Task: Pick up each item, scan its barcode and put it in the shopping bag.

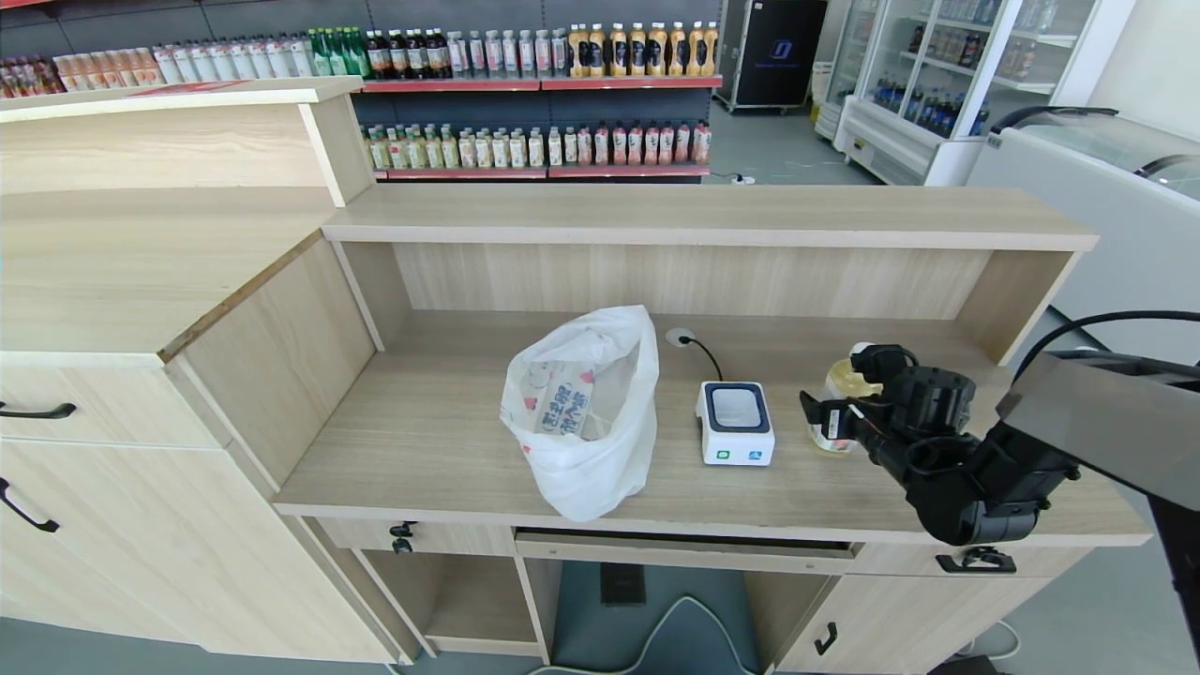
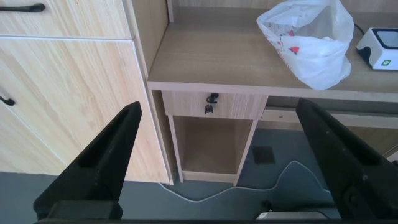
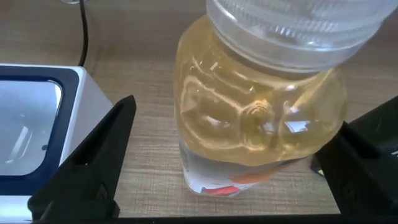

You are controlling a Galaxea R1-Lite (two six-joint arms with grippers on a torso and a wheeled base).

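- The counter (image 1: 450, 441) is carrying everything, its front edge running just behind the right gripper (image 1: 837, 403).
- The shopping bag (image 1: 586, 412) is sitting open beyond the scanner (image 1: 736, 422), which is standing just beside that gripper.
- The bottle (image 3: 261, 137) is standing upright between the right gripper's widely spread fingers; I cannot tell whether they are touching it.
- The left gripper (image 2: 219, 106) is hanging wide apart, holding nothing, out in front of the counter's edge.

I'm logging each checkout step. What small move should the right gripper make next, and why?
Probably close the right gripper on the bottle. Its fingers stand open on either side of the bottle, which stands upright on the counter beside the scanner, so it seems placed for a grasp but not yet gripping.
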